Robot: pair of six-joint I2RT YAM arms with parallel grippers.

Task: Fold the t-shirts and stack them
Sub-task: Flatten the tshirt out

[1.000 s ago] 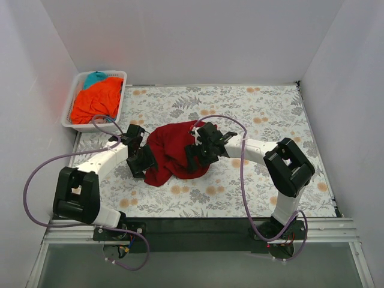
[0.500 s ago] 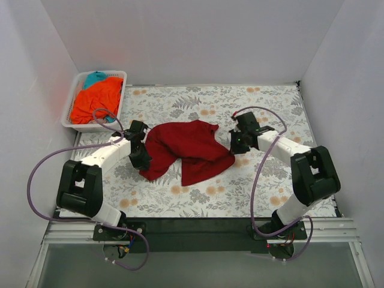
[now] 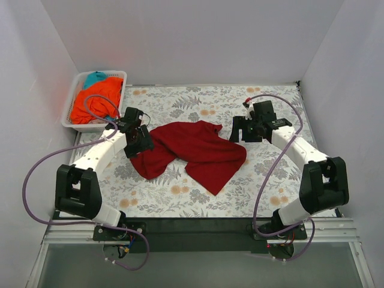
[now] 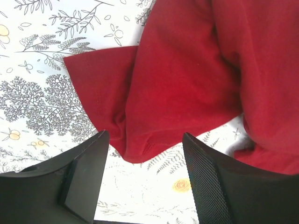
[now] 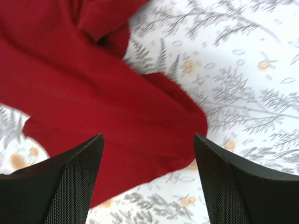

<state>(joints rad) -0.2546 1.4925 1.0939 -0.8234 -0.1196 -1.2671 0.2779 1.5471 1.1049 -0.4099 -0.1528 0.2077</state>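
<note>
Top external view: dark red soft cloth short-sleeved t-shirt (image 3: 195, 153) lying crumpled and unfolded mid-way across the floral-clothed counter (image 3: 276, 102). My left claw (image 3: 139, 143) sits at the shirt's 9 o'clock edge and my right claw (image 3: 241, 131) at its 2 o'clock. Both are released, with nothing between the jaws. I judge the cloth light, limp and quick to bunch. It is best pinched at a sleeve edge or hem corner, one claw on each side, to draw it flat.

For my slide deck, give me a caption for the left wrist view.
Open left gripper over the edge of a rumpled red shirt on a floral tablecloth.
</note>
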